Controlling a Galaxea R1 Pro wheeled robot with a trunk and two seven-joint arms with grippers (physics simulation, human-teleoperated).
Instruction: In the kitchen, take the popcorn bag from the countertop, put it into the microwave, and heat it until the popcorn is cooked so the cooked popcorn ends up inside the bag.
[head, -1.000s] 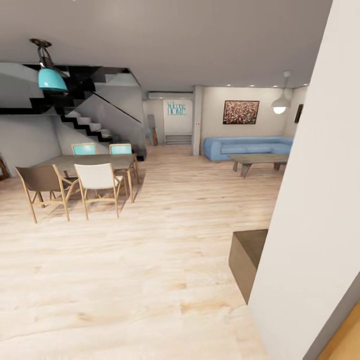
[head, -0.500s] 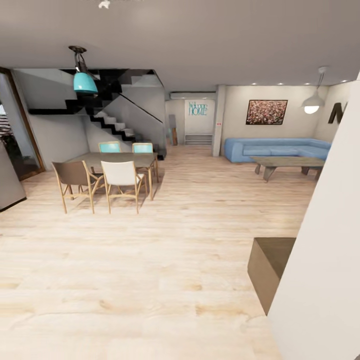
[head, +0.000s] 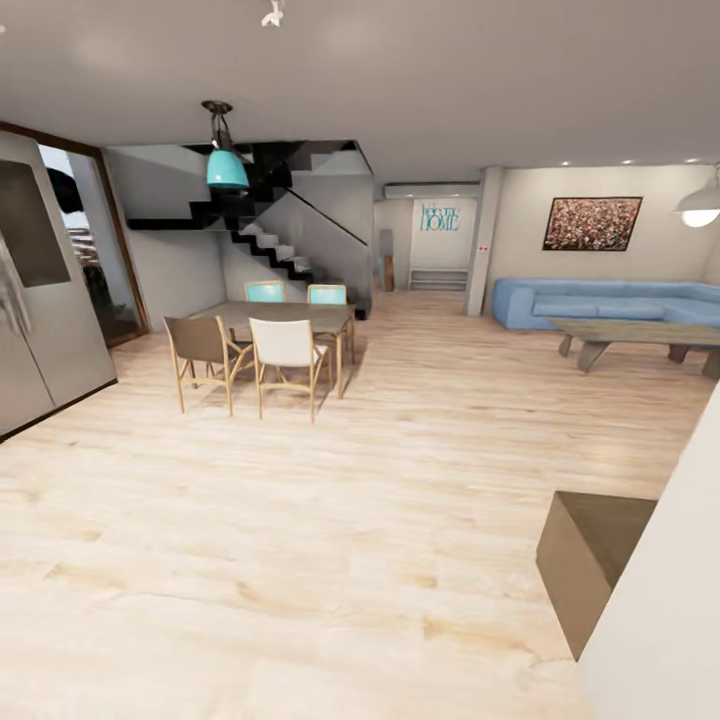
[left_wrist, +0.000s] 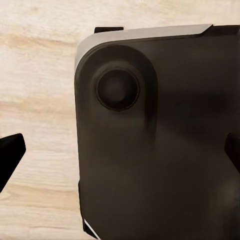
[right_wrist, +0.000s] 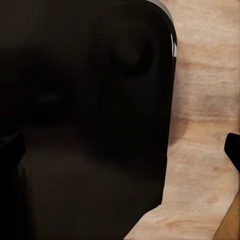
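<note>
Pale wood-plank floor (head: 300, 560), matt; chairs (head: 245, 360) wood-framed.

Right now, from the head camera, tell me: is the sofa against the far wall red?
No. The sofa under the framed picture is blue, standing behind a low coffee table.

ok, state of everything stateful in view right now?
turquoise pendant lamp: hanging, glow not clear
white pendant lamp: lit
dining chairs: upright, at the dining table
blue sofa: unoccupied
left claw: open, holding nothing
right claw: open, holding nothing
</note>
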